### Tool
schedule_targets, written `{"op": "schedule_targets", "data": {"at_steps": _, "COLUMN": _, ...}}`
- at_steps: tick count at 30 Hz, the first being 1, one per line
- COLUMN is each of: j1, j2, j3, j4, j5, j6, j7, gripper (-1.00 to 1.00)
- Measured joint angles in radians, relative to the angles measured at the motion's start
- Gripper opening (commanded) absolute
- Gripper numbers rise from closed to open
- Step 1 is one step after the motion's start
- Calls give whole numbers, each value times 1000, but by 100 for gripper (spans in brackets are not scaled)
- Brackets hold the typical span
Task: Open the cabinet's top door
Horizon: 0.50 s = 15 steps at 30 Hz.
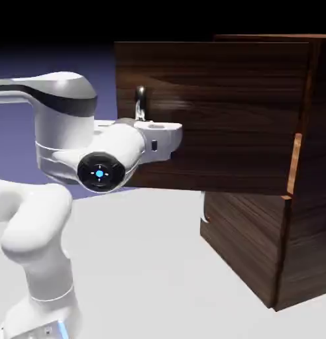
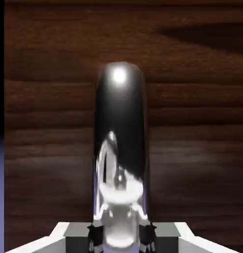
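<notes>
While the hand (image 1: 142, 118) is clamped shut on the silver handle (image 1: 140, 100), the top door (image 1: 212, 116) already stands swung wide from the cabinet (image 1: 305, 232). Follow the hinge's arc; a straight pull would likely slip off.

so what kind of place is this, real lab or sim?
Looks like a rendered sim: a dark wood cabinet with its top door swung open, on a bare grey table against a flat violet backdrop.

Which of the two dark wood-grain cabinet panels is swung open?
The top door, the upper panel swung out leftward with the gripper on its silver handle; the lower panel sits flush.
</notes>
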Motion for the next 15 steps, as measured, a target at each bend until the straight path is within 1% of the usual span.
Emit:
{"op": "schedule_targets", "data": {"at_steps": 9, "j1": 270, "j2": 253, "j3": -324, "j4": 310, "j5": -198, "j6": -293, "j7": -91, "gripper": -100}}
{"op": "schedule_targets", "data": {"at_steps": 15, "j1": 488, "j2": 360, "j3": -525, "j4": 504, "j5": -267, "j6": -448, "j7": -129, "gripper": -100}}
